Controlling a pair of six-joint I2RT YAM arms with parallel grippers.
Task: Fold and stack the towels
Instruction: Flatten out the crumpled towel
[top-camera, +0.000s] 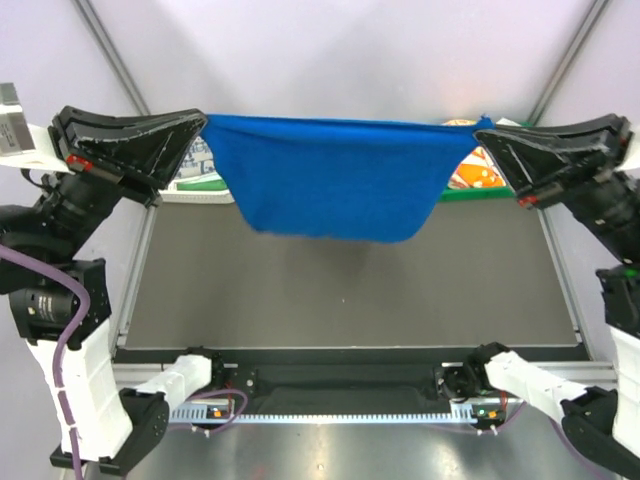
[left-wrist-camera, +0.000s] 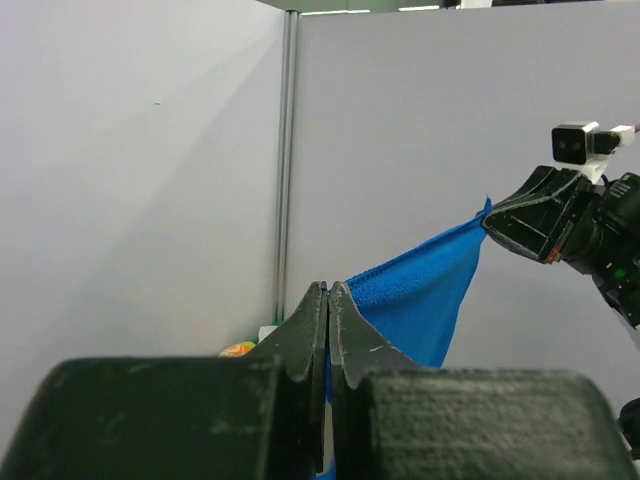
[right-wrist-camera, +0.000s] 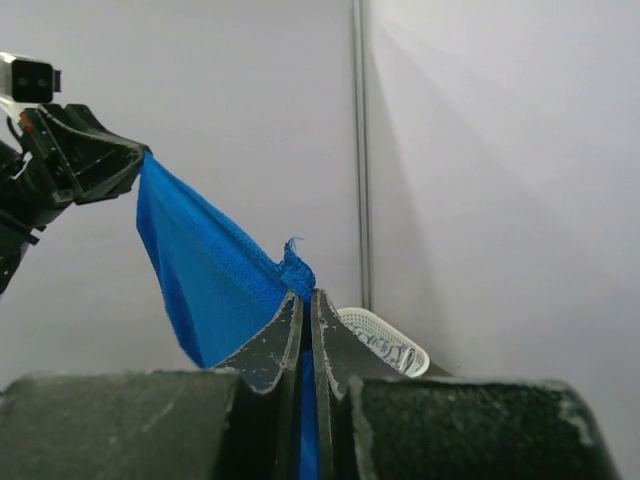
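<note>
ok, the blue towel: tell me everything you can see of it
The blue towel is a plain royal blue cloth that looks like terry, with no print showing. It hangs spread in the air between the arms, the left gripper shut on one top corner and the right gripper shut on the other. The top edge runs nearly taut and level. The body sags to a rounded lower edge and appears clear of the dark table mat. A small tuft pokes out above the right jaws. Nothing else is seen touching it.
</note>
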